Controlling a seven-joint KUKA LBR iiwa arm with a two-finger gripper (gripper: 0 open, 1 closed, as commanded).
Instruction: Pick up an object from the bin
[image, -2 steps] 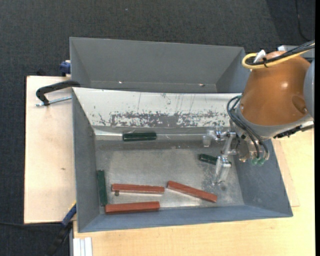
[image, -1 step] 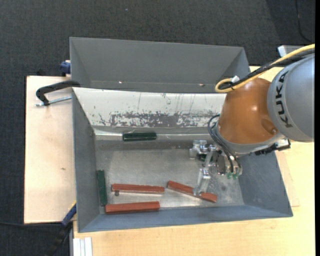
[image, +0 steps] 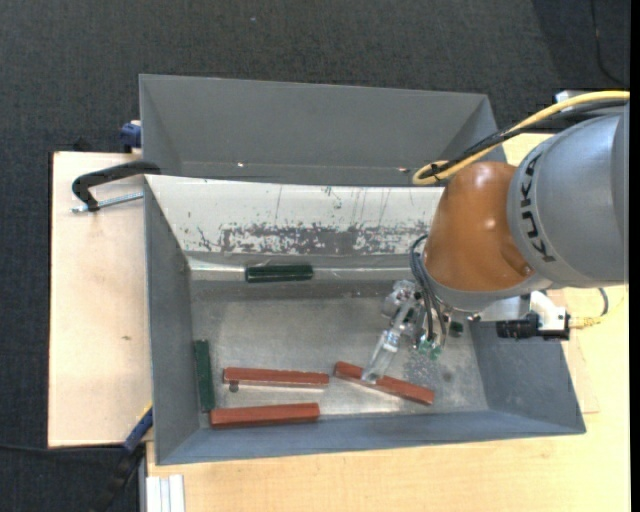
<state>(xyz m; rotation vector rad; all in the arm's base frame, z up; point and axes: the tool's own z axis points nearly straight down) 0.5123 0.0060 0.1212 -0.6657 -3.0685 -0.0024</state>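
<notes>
Grey bin (image: 168, 330): hand (image: 375, 372) at rt red-brown bar (image: 410, 390).

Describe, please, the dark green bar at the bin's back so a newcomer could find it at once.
Look in the grey metal bin, at the foot of its scratched far wall. Left of the middle lies a short dark green bar, parallel to that wall. Unlike the second dark green bar along the left wall and the red-brown bars near the front, it lies alone.
</notes>
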